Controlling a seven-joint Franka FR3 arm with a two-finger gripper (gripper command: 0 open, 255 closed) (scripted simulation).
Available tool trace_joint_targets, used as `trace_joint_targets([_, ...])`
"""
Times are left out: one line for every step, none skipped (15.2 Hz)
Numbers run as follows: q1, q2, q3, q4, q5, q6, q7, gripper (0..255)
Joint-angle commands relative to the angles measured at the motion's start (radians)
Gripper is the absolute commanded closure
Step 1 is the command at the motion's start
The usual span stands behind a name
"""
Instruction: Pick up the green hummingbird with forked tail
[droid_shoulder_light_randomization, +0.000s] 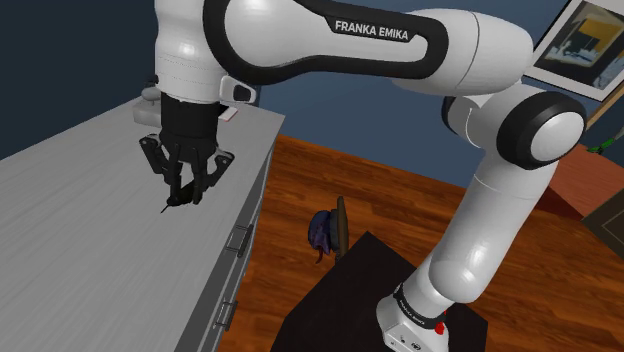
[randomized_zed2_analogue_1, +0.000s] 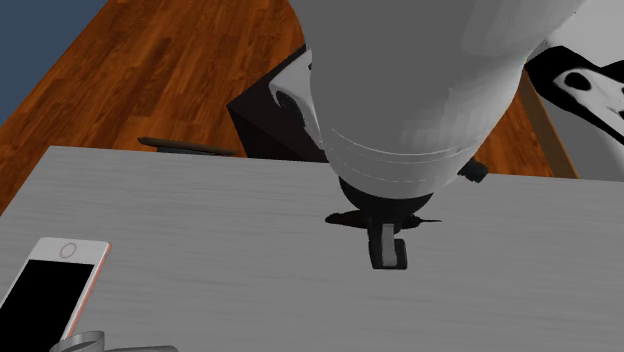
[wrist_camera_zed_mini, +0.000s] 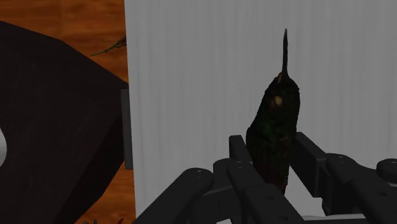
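My black two-finger gripper (wrist_camera_zed_mini: 270, 167) is pinched on the dark green hummingbird with a long thin beak (wrist_camera_zed_mini: 275, 121), a finger (wrist_camera_zed_mini: 240, 156) pressing each flank. The bird hangs close over the pale grey tabletop (droid_shoulder_light_randomization: 80, 230), beak pointing away from my palm.

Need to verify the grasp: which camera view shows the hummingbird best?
The wrist view: the dark green hummingbird shows body and bill, clasped in the end effector. The shoulder view shows a dark sliver below the end effector; in the second exterior view the arm hides all but its dark ends.
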Motion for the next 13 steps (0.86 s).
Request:
trace_joint_targets([0.003,0.001,0.001,0.028,-0.001,-0.028,0.004,255])
trace_joint_targets([0.005,0.003,0.002,0.043,-0.002,-0.042,0.007,255])
trace_joint_targets([0.007,0.006,0.002,0.059,-0.004,-0.056,0.009,255])
trace_joint_targets([0.009,0.008,0.002,0.075,-0.006,-0.070,0.012,255])
trace_joint_targets([0.012,0.011,0.003,0.092,-0.008,-0.084,0.015,255])
trace_joint_targets([0.014,0.014,0.003,0.109,-0.011,-0.098,0.018,255])
trace_joint_targets([0.017,0.018,0.004,0.126,-0.014,-0.113,0.022,255])
trace_joint_targets([0.021,0.022,0.004,0.144,-0.017,-0.127,0.025,255])
trace_joint_targets([0.025,0.027,0.004,0.162,-0.020,-0.142,0.029,255])
trace_joint_targets([0.029,0.032,0.005,0.181,-0.024,-0.157,0.032,255])
trace_joint_targets([0.033,0.037,0.005,0.201,-0.028,-0.172,0.036,255])
trace_joint_targets([0.034,0.038,0.005,0.204,-0.029,-0.174,0.037,255])
trace_joint_targets([0.034,0.038,0.005,0.204,-0.028,-0.174,0.037,255])
